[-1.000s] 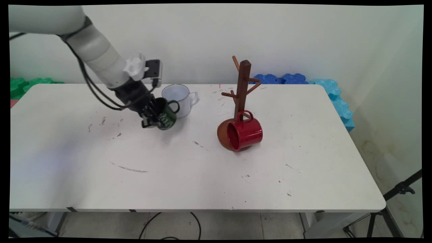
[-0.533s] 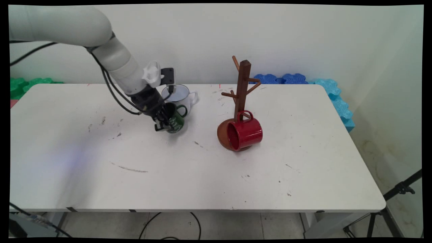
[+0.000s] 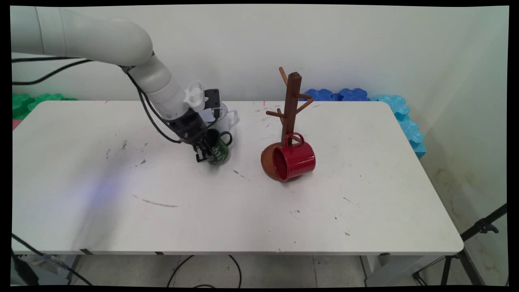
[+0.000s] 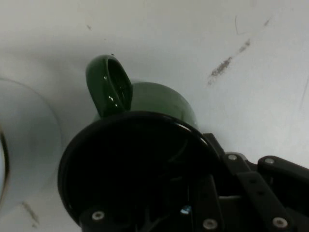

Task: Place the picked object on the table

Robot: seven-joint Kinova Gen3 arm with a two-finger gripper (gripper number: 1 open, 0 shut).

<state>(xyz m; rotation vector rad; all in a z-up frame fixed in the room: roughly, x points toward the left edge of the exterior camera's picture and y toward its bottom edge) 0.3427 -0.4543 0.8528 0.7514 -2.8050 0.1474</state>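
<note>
My gripper [image 3: 204, 153] is shut on the rim of a dark green mug [image 3: 218, 149], one finger inside it and one outside. I hold the mug tilted, just above the table, with its handle [image 3: 226, 138] to the upper right. In the hand view the mug's black inside [image 4: 130, 169] fills the lower middle and its green handle [image 4: 110, 86] sticks up. A white mug [image 3: 225, 118] stands just behind, partly hidden by my hand. To the right stands a brown wooden mug tree [image 3: 291, 106], and a red mug [image 3: 292, 159] hangs by its handle from a low peg of the tree.
The white table [image 3: 243, 211] bears scuff marks. Green foam blocks [image 3: 32, 101] lie behind its far left edge, blue ones [image 3: 357, 95] along the far right. A black tripod [image 3: 470, 243] stands on the floor at the lower right.
My gripper has carried the green mug to the right and slightly nearer, past the white mug and closer to the mug tree. The red mug and the tree have not moved.
</note>
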